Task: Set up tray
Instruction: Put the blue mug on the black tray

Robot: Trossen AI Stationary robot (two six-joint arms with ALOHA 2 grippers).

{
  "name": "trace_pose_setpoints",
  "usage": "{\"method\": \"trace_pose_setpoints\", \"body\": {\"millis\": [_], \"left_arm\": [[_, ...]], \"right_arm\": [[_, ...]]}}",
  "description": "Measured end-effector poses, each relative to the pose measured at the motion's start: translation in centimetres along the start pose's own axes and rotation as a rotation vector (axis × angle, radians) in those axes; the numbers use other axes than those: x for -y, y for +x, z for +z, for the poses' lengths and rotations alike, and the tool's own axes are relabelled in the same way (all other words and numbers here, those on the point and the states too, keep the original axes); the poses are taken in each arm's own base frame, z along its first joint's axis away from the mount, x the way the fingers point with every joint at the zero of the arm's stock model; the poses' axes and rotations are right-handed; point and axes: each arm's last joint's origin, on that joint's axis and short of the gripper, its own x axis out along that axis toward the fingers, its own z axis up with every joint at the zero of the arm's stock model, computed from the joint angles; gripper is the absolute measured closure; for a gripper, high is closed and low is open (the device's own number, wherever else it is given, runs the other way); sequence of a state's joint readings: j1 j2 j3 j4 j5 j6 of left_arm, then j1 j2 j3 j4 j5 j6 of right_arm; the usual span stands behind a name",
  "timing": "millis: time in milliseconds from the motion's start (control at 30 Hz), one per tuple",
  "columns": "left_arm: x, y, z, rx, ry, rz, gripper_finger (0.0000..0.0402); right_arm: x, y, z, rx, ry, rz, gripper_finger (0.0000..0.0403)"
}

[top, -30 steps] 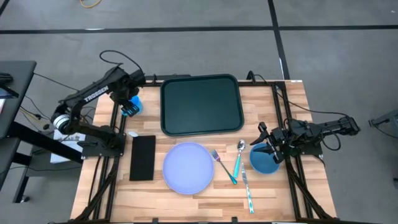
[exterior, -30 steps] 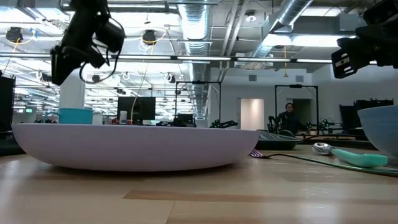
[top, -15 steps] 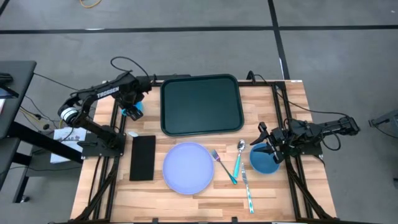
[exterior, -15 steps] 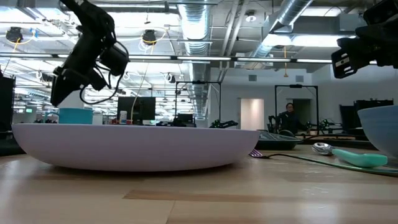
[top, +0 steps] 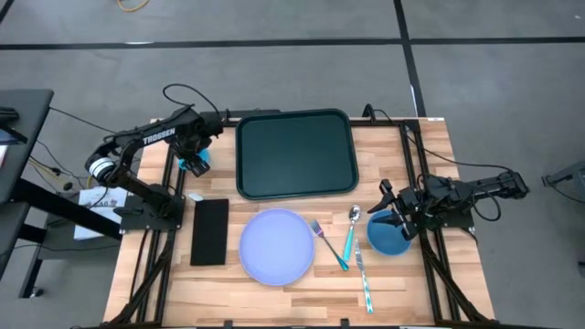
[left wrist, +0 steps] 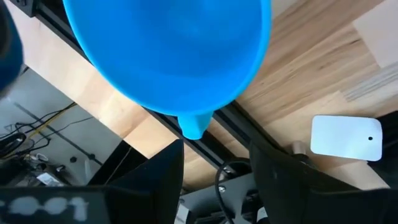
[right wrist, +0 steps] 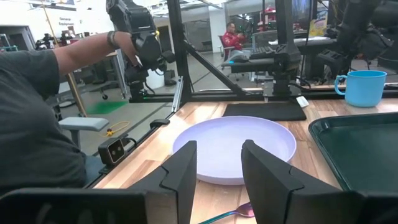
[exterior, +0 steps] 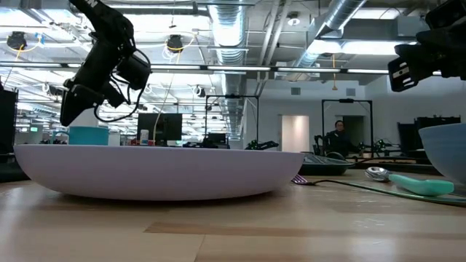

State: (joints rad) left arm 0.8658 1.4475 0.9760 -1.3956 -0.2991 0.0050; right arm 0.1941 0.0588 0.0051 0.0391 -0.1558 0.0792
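Note:
The dark green-black tray (top: 297, 153) lies flat at the table's far middle. A light blue cup (top: 198, 163) stands upright left of it. My left gripper (top: 190, 153) hovers just above the cup, open; in the left wrist view its gripper (left wrist: 214, 180) sits short of the cup's handle (left wrist: 194, 127). My right gripper (top: 388, 208) is open and hangs high above the far rim of a blue bowl (top: 388, 238) standing near the table's right edge. In the right wrist view the gripper (right wrist: 217, 186) looks across at the lavender plate (right wrist: 233, 146).
Near the table's front lie the lavender plate (top: 277, 247), a flat black rectangle (top: 210, 231) to its left, and a fork (top: 327, 242), spoon (top: 351, 228) and knife (top: 363, 274) to its right. A person (right wrist: 37, 118) with a raised arm shows beyond the table's front edge.
My left arm swung toward the tray and far edge, and its gripper tipped and came down toward the blue cup; for the last half second it has held still. The cup has stayed in place.

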Motion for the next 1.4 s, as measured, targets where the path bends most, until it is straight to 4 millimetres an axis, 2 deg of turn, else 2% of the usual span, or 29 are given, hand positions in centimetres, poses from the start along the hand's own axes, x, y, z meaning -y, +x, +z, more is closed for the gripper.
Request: {"method": "trace_pose_setpoints", "body": {"millis": [367, 500, 700, 833, 1200, 1400], "left_arm": [[-0.2, -0.1, 0.0, 0.021, -0.035, 0.053, 0.0229], [-0.3, -0.8, -0.8, 0.008, -0.029, 0.048, 0.0229], [-0.5, -2.0, -1.5, 0.101, -0.004, -0.010, 0.0229], [0.1, -2.4, -1.1, 0.196, 0.091, -0.093, 0.0229], [1.4, -3.1, 0.0, 0.329, 0.202, -0.020, 0.0229], [1.6, -2.1, 0.3, 0.342, 0.186, -0.012, 0.0229]], "right_arm": [[0.0, 0.0, 0.0, 0.000, 0.000, 0.000, 0.0284], [0.0, 0.0, 0.0, 0.000, 0.000, 0.001, 0.0284], [0.0, 0.0, 0.0, 0.000, 0.000, 0.001, 0.0284], [0.0, 0.0, 0.0, 0.001, 0.000, 0.000, 0.0284], [0.0, 0.0, 0.0, 0.000, 0.000, 0.001, 0.0284], [0.0, 0.0, 0.0, 0.000, 0.000, 0.000, 0.0284]]}}
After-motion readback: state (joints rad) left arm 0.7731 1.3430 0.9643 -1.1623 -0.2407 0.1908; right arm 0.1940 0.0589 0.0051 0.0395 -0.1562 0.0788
